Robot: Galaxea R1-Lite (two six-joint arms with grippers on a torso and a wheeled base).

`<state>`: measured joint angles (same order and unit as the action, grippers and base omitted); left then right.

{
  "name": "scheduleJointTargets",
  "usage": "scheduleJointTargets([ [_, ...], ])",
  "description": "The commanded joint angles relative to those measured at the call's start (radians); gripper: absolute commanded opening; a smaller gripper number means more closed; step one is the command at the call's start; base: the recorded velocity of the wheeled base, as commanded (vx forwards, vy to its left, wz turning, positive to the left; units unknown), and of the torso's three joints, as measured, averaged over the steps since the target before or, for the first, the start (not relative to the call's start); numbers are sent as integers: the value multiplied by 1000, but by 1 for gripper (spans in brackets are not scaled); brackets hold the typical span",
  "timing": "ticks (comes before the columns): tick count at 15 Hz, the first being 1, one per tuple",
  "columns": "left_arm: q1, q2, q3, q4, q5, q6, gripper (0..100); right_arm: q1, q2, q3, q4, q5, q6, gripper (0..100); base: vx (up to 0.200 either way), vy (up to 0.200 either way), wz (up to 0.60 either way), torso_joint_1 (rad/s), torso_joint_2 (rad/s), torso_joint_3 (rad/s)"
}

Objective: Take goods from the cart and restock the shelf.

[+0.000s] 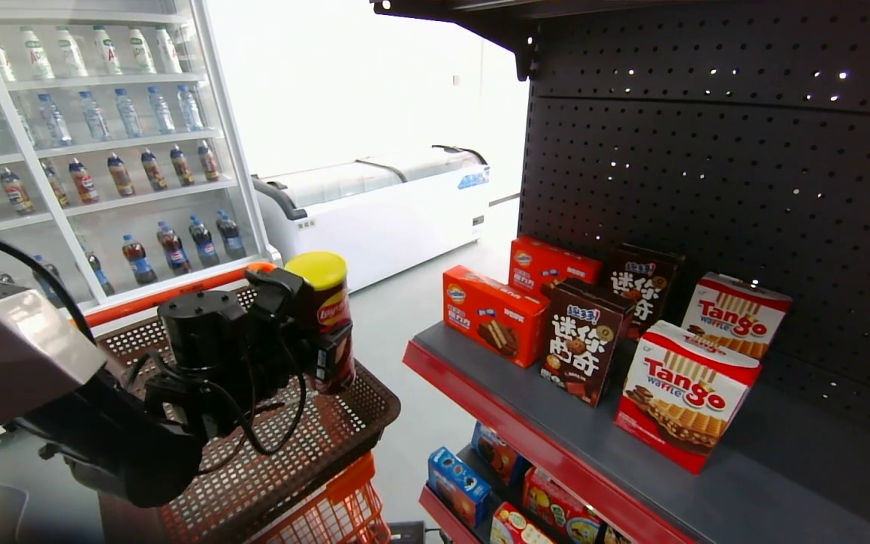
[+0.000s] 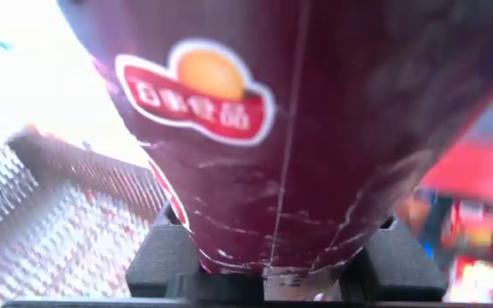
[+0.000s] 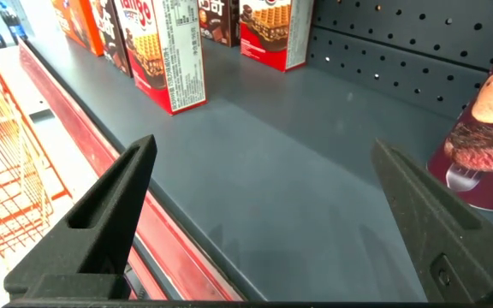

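Observation:
A dark red chips can (image 1: 327, 321) with a yellow lid is held upright above the brown cart basket (image 1: 344, 431), my left gripper (image 1: 306, 329) shut on its side. In the left wrist view the can (image 2: 298, 128) sits clamped between the black fingers (image 2: 165, 257). My right gripper (image 3: 264, 150) is open with nothing between its fingers, low over a bare stretch of the grey shelf (image 3: 298, 197). A second dark red can (image 3: 486, 145) stands on that shelf beside it. The shelf (image 1: 714, 483) with its red front edge lies to the right of the cart.
On the shelf stand orange-red boxes (image 1: 492, 313), brown boxes (image 1: 582, 340) and white-and-red wafer boxes (image 1: 680, 393), with a black pegboard (image 1: 707, 151) behind. A lower shelf holds more packs (image 1: 458, 483). A drinks fridge (image 1: 87, 151) and a chest freezer (image 1: 382, 204) stand behind the cart.

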<state>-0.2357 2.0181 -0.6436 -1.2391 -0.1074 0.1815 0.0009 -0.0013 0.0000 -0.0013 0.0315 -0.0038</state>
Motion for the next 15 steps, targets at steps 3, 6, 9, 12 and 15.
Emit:
scheduleJointTargets([
  [3,-47,-214,-27,145,0,7,0,1,1,0,0,1,-1,100,0,0,0,0,0,0],
  [6,-83,-308,-19,222,-24,6,0,1,1,0,0,1,-1,100,0,0,0,0,0,0],
  [9,-102,-366,-28,291,-28,3,0,1,1,0,0,1,-1,100,0,0,0,0,0,0],
  [12,-125,-461,-47,434,-26,3,0,1,1,0,0,1,-1,100,0,0,0,0,0,0],
  [15,-142,-611,-85,693,-40,3,0,1,1,0,0,1,-1,100,0,0,0,0,0,0],
])
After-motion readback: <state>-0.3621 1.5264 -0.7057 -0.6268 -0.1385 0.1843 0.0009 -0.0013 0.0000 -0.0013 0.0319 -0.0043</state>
